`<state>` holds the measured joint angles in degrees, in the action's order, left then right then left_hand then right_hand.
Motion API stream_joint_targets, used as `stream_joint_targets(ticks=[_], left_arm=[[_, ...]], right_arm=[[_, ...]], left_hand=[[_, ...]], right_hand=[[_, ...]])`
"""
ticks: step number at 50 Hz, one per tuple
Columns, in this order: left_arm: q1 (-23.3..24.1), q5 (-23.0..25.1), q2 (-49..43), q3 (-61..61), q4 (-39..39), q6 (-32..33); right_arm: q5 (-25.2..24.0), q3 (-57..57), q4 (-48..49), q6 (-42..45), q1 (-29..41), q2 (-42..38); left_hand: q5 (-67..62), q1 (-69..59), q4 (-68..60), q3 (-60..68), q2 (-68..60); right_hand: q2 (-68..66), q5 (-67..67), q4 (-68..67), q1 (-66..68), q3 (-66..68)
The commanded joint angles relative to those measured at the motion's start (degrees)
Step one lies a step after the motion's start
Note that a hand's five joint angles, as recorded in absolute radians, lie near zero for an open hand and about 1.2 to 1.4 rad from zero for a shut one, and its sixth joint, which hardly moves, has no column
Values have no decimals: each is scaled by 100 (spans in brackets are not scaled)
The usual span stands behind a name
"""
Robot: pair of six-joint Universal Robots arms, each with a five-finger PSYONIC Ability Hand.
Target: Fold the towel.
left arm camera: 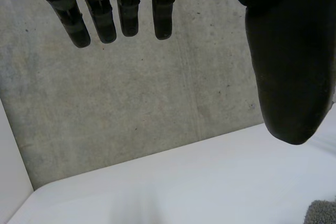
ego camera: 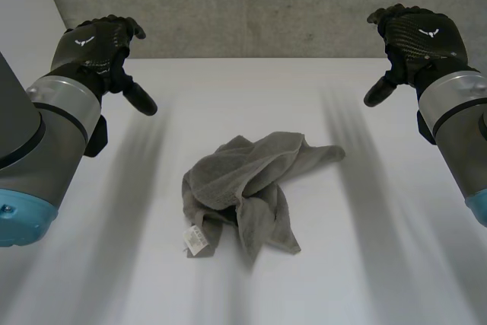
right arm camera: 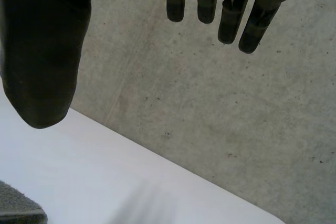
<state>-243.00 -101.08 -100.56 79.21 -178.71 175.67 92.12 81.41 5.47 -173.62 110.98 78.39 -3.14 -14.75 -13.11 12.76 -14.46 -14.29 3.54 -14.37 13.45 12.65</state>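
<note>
Left robot hand (ego camera: pixel 95 43) and right robot hand (ego camera: pixel 417 36) raised above the desk's (ego camera: pixel 380 264) far side, fingers (left arm camera: pixel 100 22) straight, holding nothing. Towel (ego camera: pixel 243 188) crumpled mid-desk, between both, well apart from each; white tag (ego camera: pixel 195 241) on its near edge.

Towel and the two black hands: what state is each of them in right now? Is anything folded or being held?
Towel: crumpled in a loose heap on the table, not folded, touched by neither hand.
Tag: white, showing at the towel's near edge.
Left hand: open, fingers straight, raised above the table, holding nothing.
Right hand: open, fingers straight, raised above the table, holding nothing.
Table: white, bearing the towel.
</note>
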Motion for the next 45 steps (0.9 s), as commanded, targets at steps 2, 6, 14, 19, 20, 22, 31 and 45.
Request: stream_joint_targets(ticks=[2, 6, 14, 19, 20, 22, 31, 45], left_arm=[[-2, 9, 19, -2, -6, -6], [-2, 0, 10, 7, -6, -6], [7, 27, 10, 51, -15, -6], [287, 166, -16, 77, -6, -15], [497, 402, -60, 112, -14, -6], [604, 596, -121, 138, -6, -15], [1131, 941, -587, 253, 3, -287], [1869, 906, -982, -63, -23, -1008]], right_arm=[[-1, -2, 16, 4, -6, -35], [-1, -11, 16, 4, -6, -43], [-116, -29, 7, 4, -165, -96], [-1113, -64, 68, 13, -304, -403], [-1117, -64, 68, 13, -305, -404], [-1800, -90, 68, 4, -410, -683], [-2884, -292, 112, 39, -446, -1722], [-3034, -380, 1175, 21, -262, -2776]], left_hand=[[175, 336, 311, -276, 307], [175, 336, 311, -276, 307], [158, 319, 311, -276, 290], [175, 336, 311, -276, 307], [175, 336, 311, -276, 307], [175, 336, 311, -276, 307], [125, 285, 311, -276, 257], [-128, 33, 311, -276, 4]], right_hand=[[429, -354, 437, -345, -265], [429, -354, 437, -345, -265], [429, -354, 437, -345, -265], [429, -354, 437, -345, -265], [429, -354, 437, -345, -265], [429, -354, 437, -345, -265], [429, -354, 437, -345, -265], [429, -354, 437, -345, -265]])
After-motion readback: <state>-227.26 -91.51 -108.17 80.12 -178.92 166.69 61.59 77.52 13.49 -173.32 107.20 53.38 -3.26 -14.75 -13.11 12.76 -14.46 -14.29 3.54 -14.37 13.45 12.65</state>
